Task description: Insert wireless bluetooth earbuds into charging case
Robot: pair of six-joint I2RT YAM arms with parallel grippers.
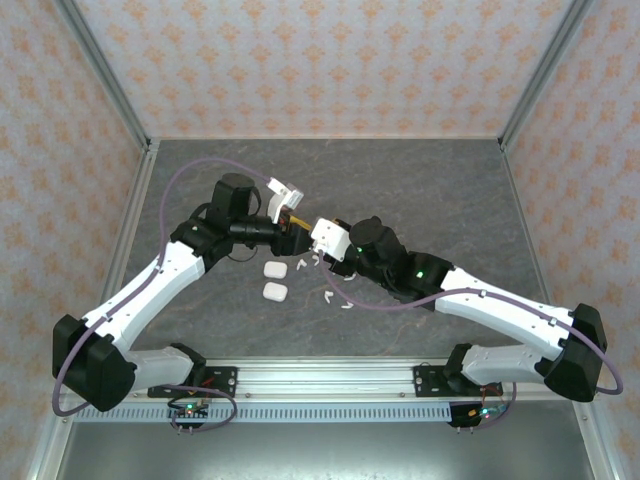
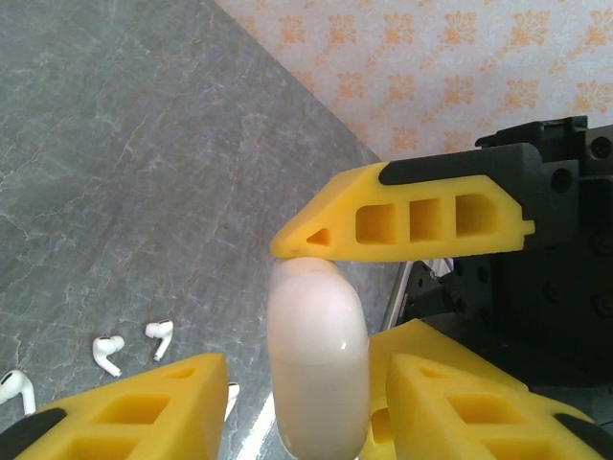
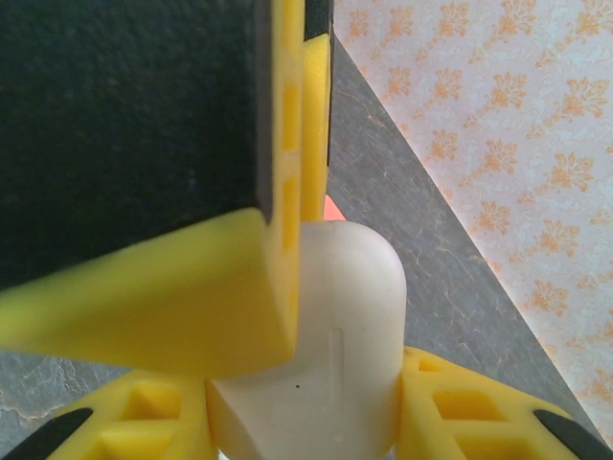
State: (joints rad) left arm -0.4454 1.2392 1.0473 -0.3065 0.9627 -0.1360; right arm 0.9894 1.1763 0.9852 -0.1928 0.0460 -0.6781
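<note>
The right gripper (image 3: 305, 407) is clamping a white charging case (image 2: 316, 345) above the middle of the table (image 2: 115, 144), one yellow finger on each flank. The left gripper (image 2: 302, 388) is straddling the same case with jaws not yet shut: its near finger (image 2: 134, 412) is standing apart from the shell. The case's long axis is running up the gap between those fingers, domed end uppermost.

The earbuds (image 2: 107, 353) are lying loose on the table below, beside two spare cases (image 1: 275, 270) and well apart from either jaw. They are tiny, bent and stemmed, probably fiddly to pinch. The case is smooth, glossy and rounded — likely slippery — while the table is grey, veined and matte.
</note>
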